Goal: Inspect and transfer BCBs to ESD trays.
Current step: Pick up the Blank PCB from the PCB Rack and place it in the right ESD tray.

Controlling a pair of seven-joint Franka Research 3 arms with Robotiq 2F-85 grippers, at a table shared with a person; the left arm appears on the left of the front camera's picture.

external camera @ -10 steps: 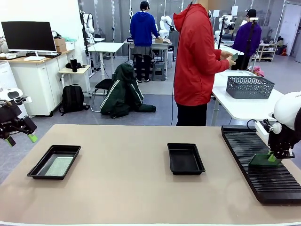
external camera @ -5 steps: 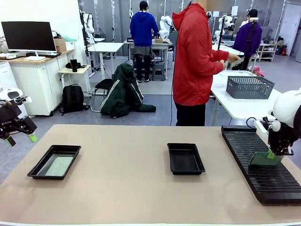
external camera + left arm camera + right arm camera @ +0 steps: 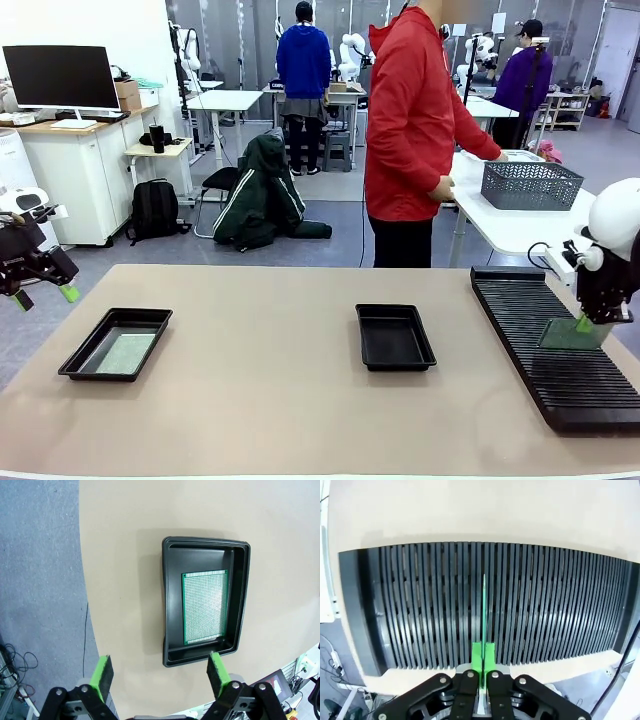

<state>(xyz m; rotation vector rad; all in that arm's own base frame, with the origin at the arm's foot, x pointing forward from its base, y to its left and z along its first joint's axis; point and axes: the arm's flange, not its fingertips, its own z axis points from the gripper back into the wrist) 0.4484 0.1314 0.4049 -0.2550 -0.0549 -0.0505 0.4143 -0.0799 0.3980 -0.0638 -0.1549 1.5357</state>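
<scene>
BCB (image 3: 566, 335) pinched in right gripper (image 3: 584, 322) above slotted rack (image 3: 530, 350), 3 o'clock; left gripper (image 3: 160, 667) spread over ESD tray (image 3: 205, 541) containing second BCB (image 3: 204, 607), 9 o'clock

Grey floor (image 3: 340, 250), white desk (image 3: 225, 100), black monitor (image 3: 60, 75), mesh basket (image 3: 530, 185)

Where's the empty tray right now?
In the front view the empty tray sits mid-table, just right of centre. It lies between the other tray, holding a BCB, at left and the rack at right, touching neither.
</scene>
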